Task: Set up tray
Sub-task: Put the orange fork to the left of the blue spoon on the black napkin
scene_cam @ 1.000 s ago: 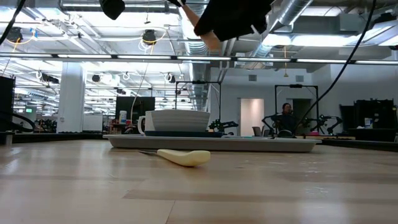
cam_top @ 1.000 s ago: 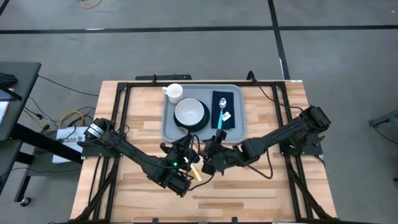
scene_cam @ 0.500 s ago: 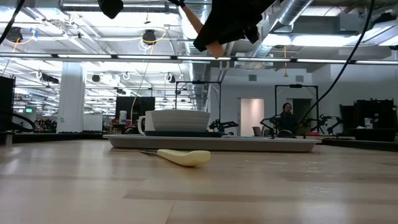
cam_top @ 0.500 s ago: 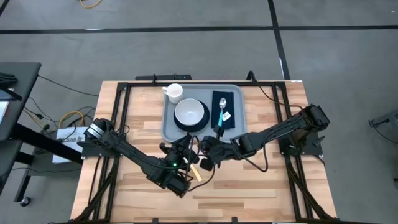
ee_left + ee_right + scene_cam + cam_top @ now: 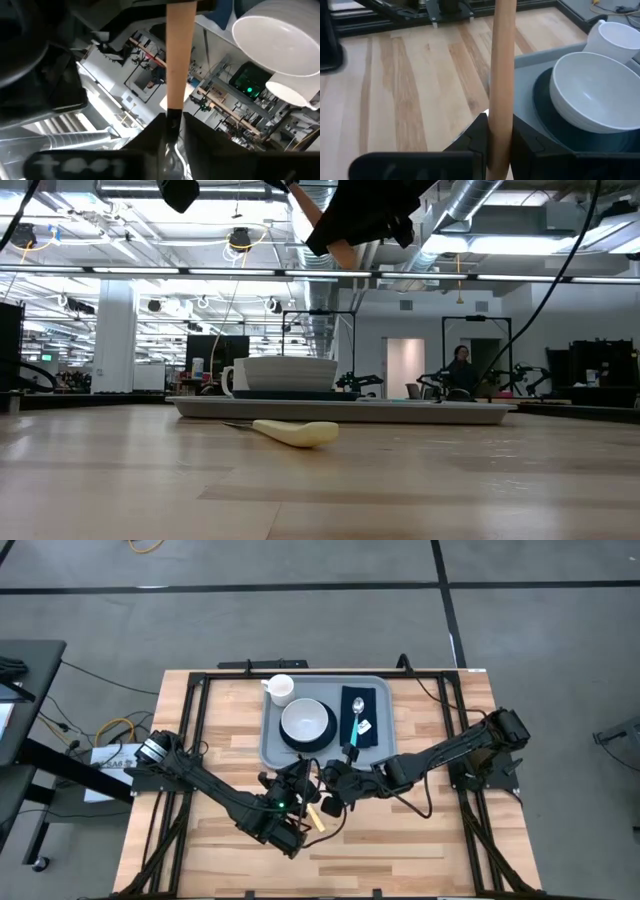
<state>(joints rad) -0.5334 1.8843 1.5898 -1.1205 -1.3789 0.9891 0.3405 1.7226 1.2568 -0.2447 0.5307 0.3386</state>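
Right wrist view: the right gripper (image 5: 499,145) is pinching the tan wooden handle of a utensil (image 5: 502,60), one finger pressed to each side of it. Left wrist view: the left gripper (image 5: 173,135) is pressed together on the same utensil at its metal end, with the handle running away from it. In the high view the two grippers meet above the table (image 5: 400,830), just beside the near edge of the tray (image 5: 270,750) and raised clear of the wood. The tray lies toward the far side of the table, between the arms. It carries a bowl (image 5: 305,722) on a dark plate, a mug (image 5: 281,689) at its far left corner, and a napkin (image 5: 372,705) with a spoon (image 5: 358,720) on it. A cream-handled utensil (image 5: 295,432) lies on the table near the tray.

The step in hand is judged to be a handover of the utensil between arms. The next move calls for one gripper to release while the other holds firm, then a carry to the tray.
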